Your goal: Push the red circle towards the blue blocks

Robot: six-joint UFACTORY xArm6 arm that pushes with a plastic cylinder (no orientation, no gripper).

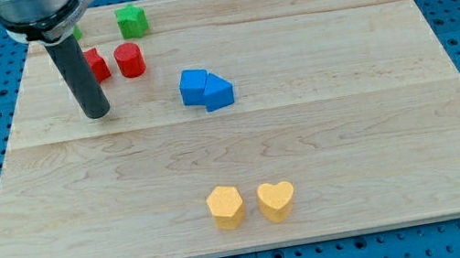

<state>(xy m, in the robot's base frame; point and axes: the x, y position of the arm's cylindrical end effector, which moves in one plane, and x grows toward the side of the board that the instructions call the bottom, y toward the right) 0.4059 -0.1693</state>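
Observation:
The red circle (129,60) stands near the view's top left on the wooden board (347,110). A second red block (96,65) sits just left of it, partly hidden by my rod. Two blue blocks (205,88) touch each other, to the lower right of the red circle. My tip (97,114) rests on the board below and left of the red circle, apart from it, and left of the blue blocks.
A green star-shaped block (131,19) lies near the top edge, and another green block (76,30) peeks out behind the rod. A yellow hexagon (225,207) and a yellow heart (276,200) sit near the view's bottom centre.

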